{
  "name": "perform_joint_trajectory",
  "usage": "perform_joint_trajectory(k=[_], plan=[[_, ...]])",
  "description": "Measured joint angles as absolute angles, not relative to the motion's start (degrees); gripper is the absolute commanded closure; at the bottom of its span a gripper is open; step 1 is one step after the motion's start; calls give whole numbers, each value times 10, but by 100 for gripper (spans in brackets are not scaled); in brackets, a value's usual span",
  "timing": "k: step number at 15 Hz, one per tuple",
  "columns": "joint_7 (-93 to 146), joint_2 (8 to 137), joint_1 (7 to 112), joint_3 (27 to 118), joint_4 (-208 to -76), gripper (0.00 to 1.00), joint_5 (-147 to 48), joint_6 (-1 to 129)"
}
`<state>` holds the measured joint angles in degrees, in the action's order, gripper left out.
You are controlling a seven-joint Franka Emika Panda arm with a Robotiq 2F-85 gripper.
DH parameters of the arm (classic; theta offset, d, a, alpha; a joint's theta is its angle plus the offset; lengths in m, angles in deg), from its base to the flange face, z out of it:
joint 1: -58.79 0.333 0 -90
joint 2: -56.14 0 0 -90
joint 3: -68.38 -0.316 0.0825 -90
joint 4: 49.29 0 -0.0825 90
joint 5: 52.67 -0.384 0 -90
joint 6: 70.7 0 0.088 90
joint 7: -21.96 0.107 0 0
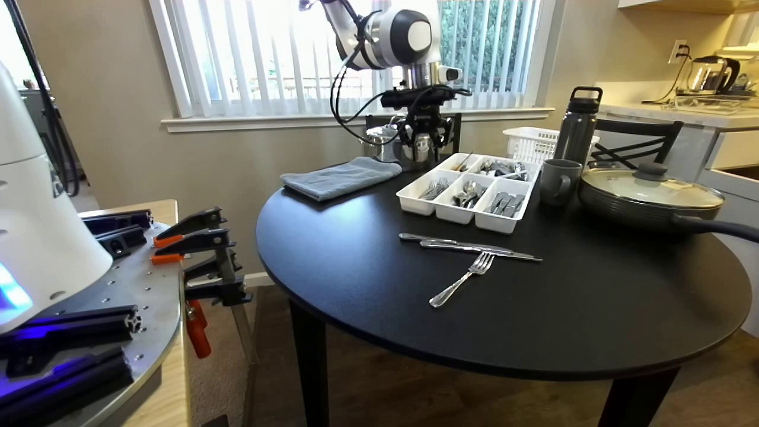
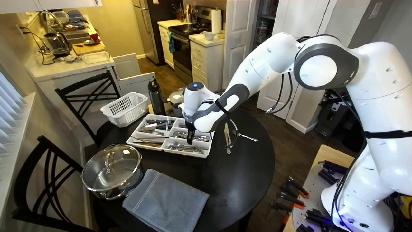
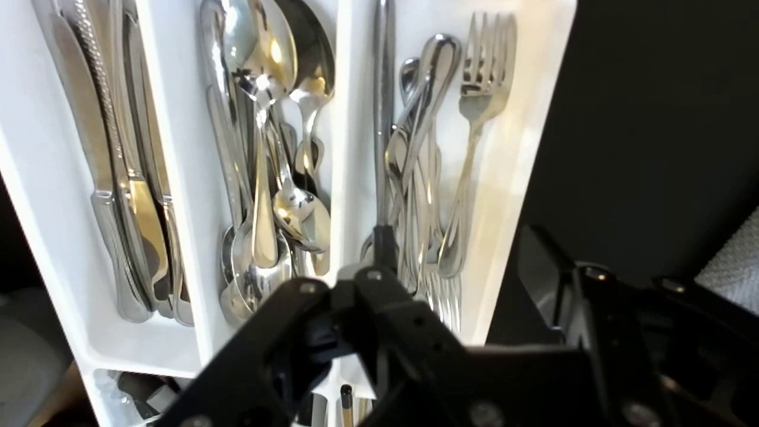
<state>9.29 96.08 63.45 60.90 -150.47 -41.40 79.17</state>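
Note:
My gripper (image 3: 459,252) stands open over the fork compartment of a white cutlery tray (image 3: 516,160), with nothing held between its fingers. In the wrist view the left finger (image 3: 384,246) is above the forks near the divider, and a thin utensil handle (image 3: 384,107) runs up from its tip; I cannot tell whether they touch. The right finger (image 3: 536,276) appears past the tray's outer wall. A fork (image 3: 489,77) lies among several others below. Spoons (image 3: 261,53) fill the adjoining compartment, and knives (image 3: 89,130) the one beyond. In an exterior view the gripper (image 2: 190,138) points down into the tray.
Two knives (image 1: 468,244) and a fork (image 1: 462,279) lie loose on the black table (image 1: 367,261). Around the tray are a folded grey towel (image 2: 167,199), a lidded pot (image 2: 111,170), a white basket (image 2: 127,109), a bottle (image 1: 575,130), a mug (image 1: 557,181) and a pan (image 1: 646,196).

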Motion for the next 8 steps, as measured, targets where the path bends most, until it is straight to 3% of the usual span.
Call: perform_joint_trajectory(k=[2,8], plan=[[117,939,634,607,-1521,0,-447,792],[168,830,600,605,-1675,0,-572,839]])
